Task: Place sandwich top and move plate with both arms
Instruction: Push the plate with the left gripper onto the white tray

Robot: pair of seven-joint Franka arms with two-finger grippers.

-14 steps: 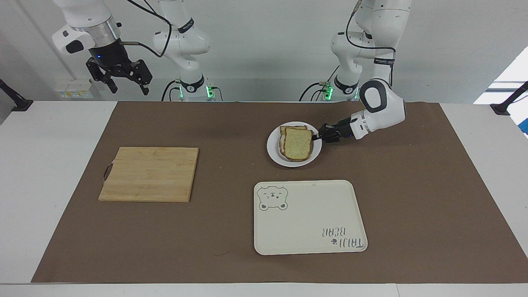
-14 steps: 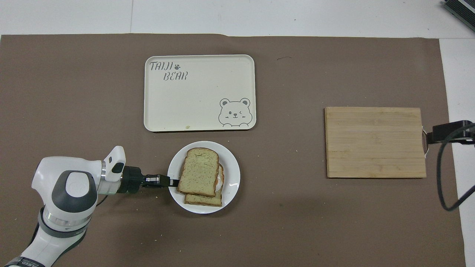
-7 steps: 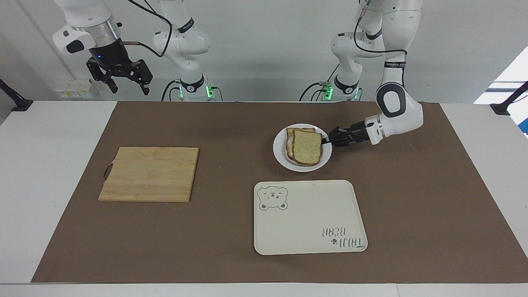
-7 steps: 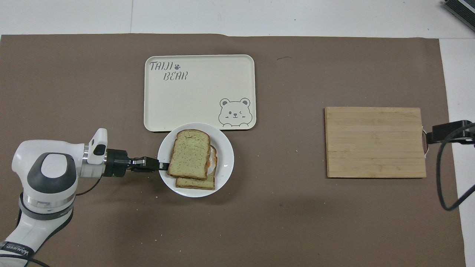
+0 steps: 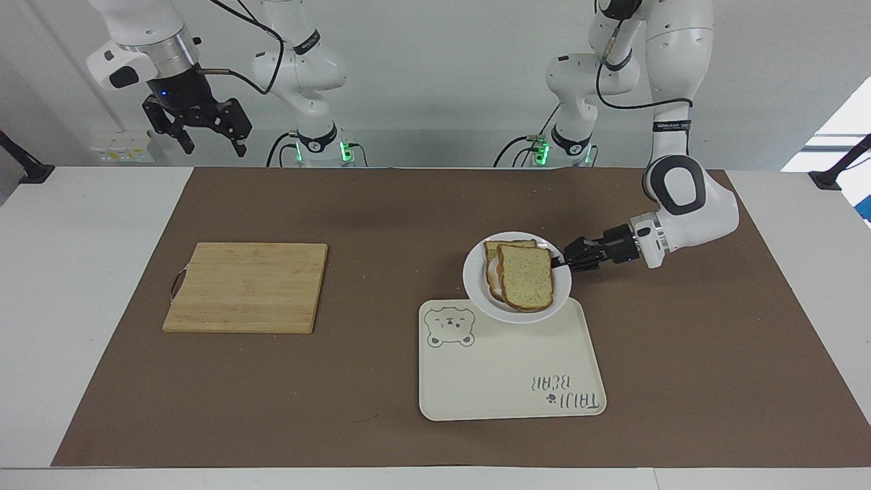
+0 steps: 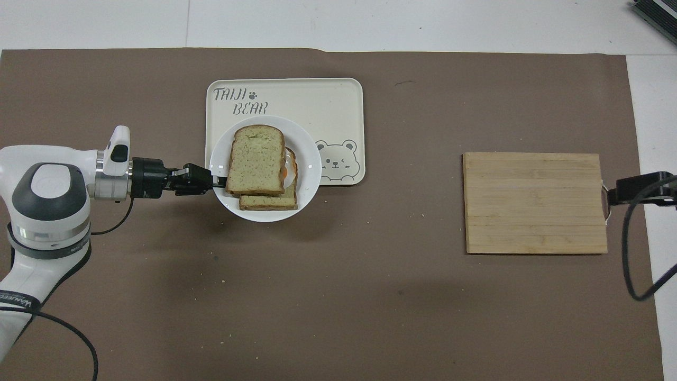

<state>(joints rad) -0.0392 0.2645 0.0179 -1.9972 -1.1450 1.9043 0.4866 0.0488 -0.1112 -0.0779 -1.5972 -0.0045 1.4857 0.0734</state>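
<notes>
Over the tray's [image 5: 517,381] robot-side edge I see the plate [image 5: 476,289] lifted, my left pincer [image 5: 562,261] clamped on its rim from the left arm's end. The bread top [image 5: 525,276] lies on the plate, askew over a lower slice [image 6: 268,202] with egg between. My right pincer [image 5: 207,139] waits high, fingers apart, above the counter's [image 5: 88,286] right-arm end near the board [image 5: 246,287].

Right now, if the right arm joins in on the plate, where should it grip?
Probably the bare rim of the plate toward the right arm's end of the table, coming in low and level. The left gripper is shut on the rim at the left arm's end, and the sandwich top covers the middle.
</notes>
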